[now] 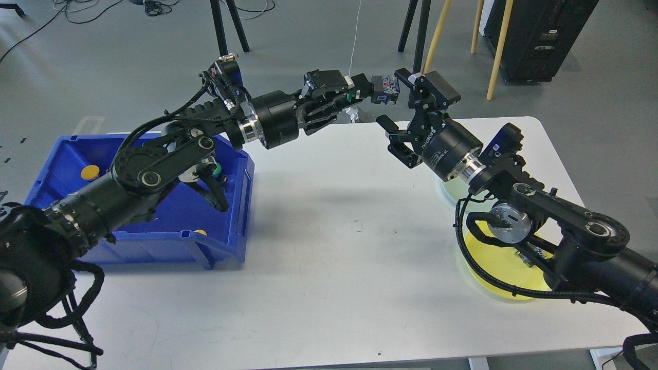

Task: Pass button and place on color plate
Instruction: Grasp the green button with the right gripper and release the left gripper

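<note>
My left gripper [369,90] reaches out over the table's far edge and is shut on a button [387,87] with a green cap and a blue and black body. My right gripper [390,137] is open and empty, just below and to the right of that button, with its wrist block close beside it. The pale green plate [448,188] is mostly hidden under my right arm. The yellow plate [494,263] lies in front of it, with another button [534,254] on it, partly hidden by the arm.
A blue bin [154,226] stands at the table's left, under my left arm. In it are a yellow button [90,172] and a green one [218,169], partly hidden. Chair and stand legs are on the floor behind the table.
</note>
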Motion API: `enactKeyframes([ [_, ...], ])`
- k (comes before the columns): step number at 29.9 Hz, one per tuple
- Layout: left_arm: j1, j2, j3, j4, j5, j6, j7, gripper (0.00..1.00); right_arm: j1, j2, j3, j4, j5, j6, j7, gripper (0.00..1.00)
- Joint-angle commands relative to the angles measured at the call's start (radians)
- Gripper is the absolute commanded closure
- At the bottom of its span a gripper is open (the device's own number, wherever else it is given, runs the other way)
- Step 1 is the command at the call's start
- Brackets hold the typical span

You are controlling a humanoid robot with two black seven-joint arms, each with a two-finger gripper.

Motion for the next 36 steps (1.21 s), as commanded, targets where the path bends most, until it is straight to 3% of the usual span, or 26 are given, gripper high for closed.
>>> enactKeyframes([
  [1,-0.001,-0.001,0.0,0.0,0.0,0.0,0.0,0.95,0.005,0.016,-0.001,0.003,-0.002,0.0,0.001,0.13],
  [4,0.0,-0.001,0.0,0.0,0.0,0.0,0.0,0.95,0.01,0.019,-0.001,0.001,-0.006,0.0,0.009,0.29],
  [11,0.0,-0.001,0.0,0.0,0.0,0.0,0.0,0.95,0.017,0.03,-0.001,0.001,-0.011,-0.003,0.011,0.48],
  [13,0.0,-0.001,-0.001,0.0,-0.001,0.0,0.0,0.95,0.017,0.027,-0.001,0.003,-0.012,-0.003,0.011,0.6],
  [16,0.0,-0.001,-0.001,0.011,-0.001,0.0,0.0,0.95,0.017,0.028,-0.001,0.003,-0.032,-0.008,0.009,0.92],
  [22,0.0,-0.001,-0.001,0.014,-0.001,0.0,0.0,0.93,0.013,0.03,-0.001,0.009,-0.029,-0.041,0.008,0.99],
  [25,0.005,-0.003,-0.003,0.014,-0.003,0.0,0.0,0.77,0.013,0.03,0.001,0.007,-0.028,-0.047,0.008,0.99],
  [27,0.013,-0.003,-0.005,0.014,-0.014,0.0,0.0,0.57,0.011,0.03,0.001,0.007,-0.028,-0.052,0.008,0.99],
  [30,0.014,-0.003,-0.005,0.014,-0.029,0.0,0.0,0.44,0.007,0.03,0.001,0.007,-0.029,-0.06,0.008,0.99],
  [32,0.014,-0.003,-0.005,0.014,-0.035,0.0,0.0,0.28,0.006,0.03,-0.001,0.007,-0.028,-0.064,0.008,0.99],
  [36,0.016,-0.003,-0.005,0.014,-0.066,0.0,0.0,0.2,0.003,0.028,0.001,0.007,-0.028,-0.077,0.008,0.99],
])
